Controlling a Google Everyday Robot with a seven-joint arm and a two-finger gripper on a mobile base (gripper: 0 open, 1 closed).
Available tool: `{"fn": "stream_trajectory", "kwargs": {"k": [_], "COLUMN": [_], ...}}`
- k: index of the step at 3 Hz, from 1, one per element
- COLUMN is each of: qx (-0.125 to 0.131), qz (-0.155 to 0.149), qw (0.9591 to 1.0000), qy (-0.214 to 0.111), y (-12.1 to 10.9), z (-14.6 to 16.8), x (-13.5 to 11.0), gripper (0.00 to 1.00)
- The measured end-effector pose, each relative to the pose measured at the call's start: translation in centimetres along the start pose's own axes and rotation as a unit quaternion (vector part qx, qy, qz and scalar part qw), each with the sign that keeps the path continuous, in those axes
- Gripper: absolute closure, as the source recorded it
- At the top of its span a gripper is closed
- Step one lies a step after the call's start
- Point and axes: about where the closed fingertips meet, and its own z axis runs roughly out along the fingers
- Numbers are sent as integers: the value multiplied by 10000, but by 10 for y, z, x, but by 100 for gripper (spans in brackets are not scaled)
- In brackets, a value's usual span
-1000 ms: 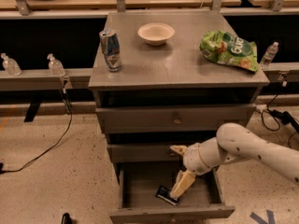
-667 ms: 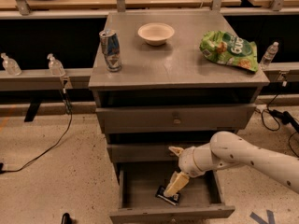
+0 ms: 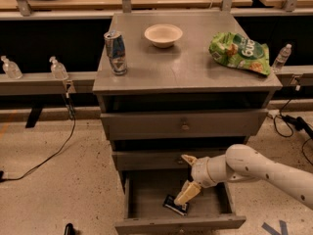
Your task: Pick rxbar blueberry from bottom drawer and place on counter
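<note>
Little has shifted since a second ago: my arm [image 3: 254, 168] has sunk a touch lower, while the tool [image 3: 187, 180] sits in much the same spot inside the open bottom drawer [image 3: 178, 224]. The rxbar blueberry [image 3: 174, 204] lies flat where it did, on the drawer floor near the front wall.

As far as I can judge, the tool is spread and pinching nothing. Its lower finger [image 3: 188, 193] reaches down to the bar's right end, and the upper one is up by the middle drawer [image 3: 151, 159].

My worry is the grip. The bar is thin and flat against the floor, so a close from here may catch only a corner or skid it toward the front wall. A weak pinch could drop it on the way up.

Room is tight. The middle drawer front hangs just above my upper finger, and the drawer's side wall is near my wrist. I judge I must draw out toward the front before rising.

Up on the desk [image 3: 195, 77], the bare stretch between the can [image 3: 115, 53] and the chip bag [image 3: 239, 52], in front of the bowl [image 3: 163, 35], looks the safest landing. The tall can would tip easily.
</note>
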Motion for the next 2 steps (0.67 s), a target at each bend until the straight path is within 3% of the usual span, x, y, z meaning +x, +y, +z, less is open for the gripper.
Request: {"fn": "stream_trajectory", "kwargs": {"k": [1, 2], "qx": [20, -80], "qz": [251, 585], "qw": [9995, 9980], "qy": [-202, -203], "y": [-16, -23], "z": [29, 66], "x": [46, 94], "gripper": [0, 15]}}
